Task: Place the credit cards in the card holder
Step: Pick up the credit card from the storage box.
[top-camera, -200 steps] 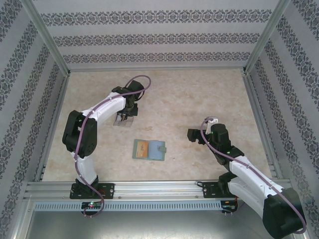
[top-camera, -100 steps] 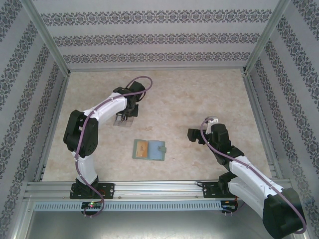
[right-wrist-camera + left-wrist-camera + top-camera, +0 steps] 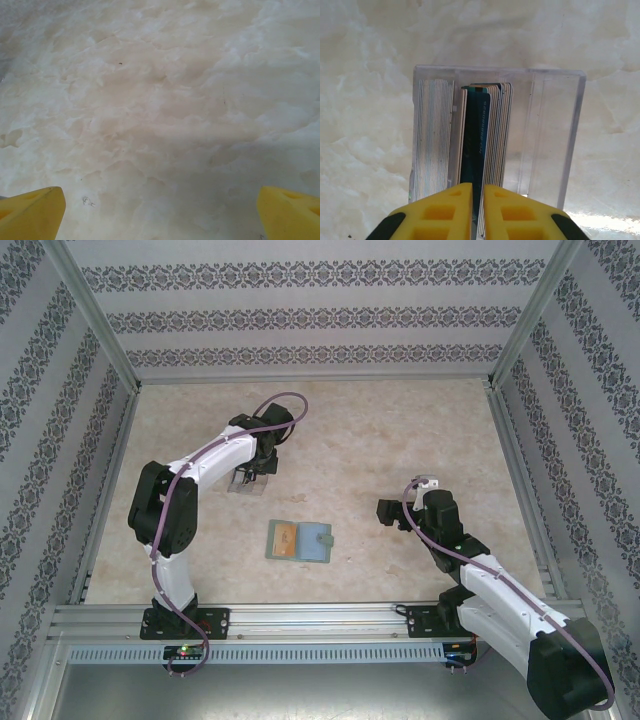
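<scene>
Left arm [image 3: 190, 475] reaches out over the far-left part of the marbled table [image 3: 400, 430], and the left gripper [image 3: 247, 476] is right down at the clear plastic stand [image 3: 245, 486]. Nearer the bases, mid-table, the sage-green card holder [image 3: 298, 541] lies open and flat. There's an orange-yellow card [image 3: 284, 538] on its left half, a blue card [image 3: 313, 537] on its right, and the snap tab [image 3: 328, 540] pokes out rightward. Right gripper [image 3: 386, 510] hangs well to the right, touching nothing.

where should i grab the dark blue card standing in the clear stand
Take the blue card by its upper edge, coming down from above with one finger on each flat face. It stands on edge in the clear stand, packed between other cards, so only that edge is free. The left gripper isn't pinching it yet.
</scene>
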Motion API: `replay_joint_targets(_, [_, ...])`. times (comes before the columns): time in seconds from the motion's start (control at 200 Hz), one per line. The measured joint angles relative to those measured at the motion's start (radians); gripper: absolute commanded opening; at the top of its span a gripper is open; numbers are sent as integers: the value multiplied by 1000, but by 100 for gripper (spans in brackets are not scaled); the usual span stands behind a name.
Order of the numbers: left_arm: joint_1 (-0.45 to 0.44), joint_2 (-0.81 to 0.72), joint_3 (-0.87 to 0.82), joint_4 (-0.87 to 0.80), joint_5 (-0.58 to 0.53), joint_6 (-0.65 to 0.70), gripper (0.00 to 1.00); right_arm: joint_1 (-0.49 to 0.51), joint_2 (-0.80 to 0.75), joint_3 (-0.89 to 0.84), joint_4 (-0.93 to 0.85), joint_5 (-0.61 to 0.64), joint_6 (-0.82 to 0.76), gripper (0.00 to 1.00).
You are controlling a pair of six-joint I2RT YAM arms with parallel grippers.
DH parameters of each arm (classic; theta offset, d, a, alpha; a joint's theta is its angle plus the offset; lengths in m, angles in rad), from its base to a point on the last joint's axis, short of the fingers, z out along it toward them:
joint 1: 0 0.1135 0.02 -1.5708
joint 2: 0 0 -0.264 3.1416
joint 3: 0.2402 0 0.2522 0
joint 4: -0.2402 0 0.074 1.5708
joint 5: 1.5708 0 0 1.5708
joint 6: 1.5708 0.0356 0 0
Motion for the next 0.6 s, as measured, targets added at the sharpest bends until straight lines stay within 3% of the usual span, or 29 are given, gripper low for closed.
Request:
replay_joint_targets(0.335, [0,37,6,-7,-7,-4,15,0,0,0,0,1,0,98])
replay_joint_targets(0.6, [0,43,14,-13,-18,-5,4,0,0,0,0,7,0,98])
